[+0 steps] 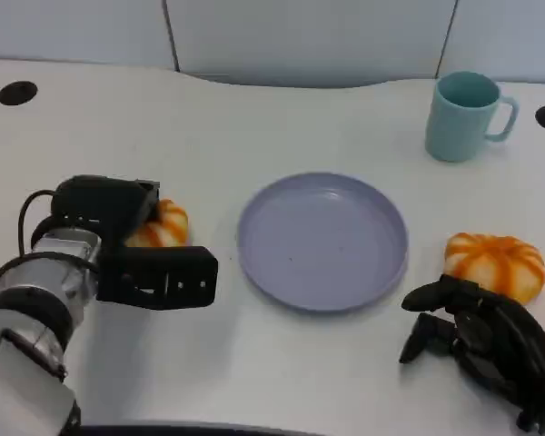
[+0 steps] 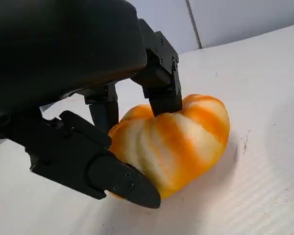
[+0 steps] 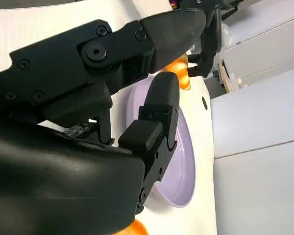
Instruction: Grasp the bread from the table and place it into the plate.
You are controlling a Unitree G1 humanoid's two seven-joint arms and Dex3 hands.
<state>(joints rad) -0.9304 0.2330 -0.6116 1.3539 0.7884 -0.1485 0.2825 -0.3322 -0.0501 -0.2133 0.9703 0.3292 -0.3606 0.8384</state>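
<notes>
The left robot hand is positioned at the left side of the white worktop, closed around an orange-and-white striped bread roll. In the left wrist view, the fingers press on the upper surface of the roll while the thumb lies along its near side; the roll rests on the worktop.

The lavender plate lies near the centre of the worktop, just to the right of the gripped roll and apart from it. The plate holds nothing.

A second orange-and-white striped bread roll lies to the right of the plate. The right robot hand sits just in front of this roll with its fingers curled inward, holding nothing. Contact with the roll cannot be determined.

A light teal mug stands upright at the far right of the worktop, behind the plate, its handle pointing right.
</notes>
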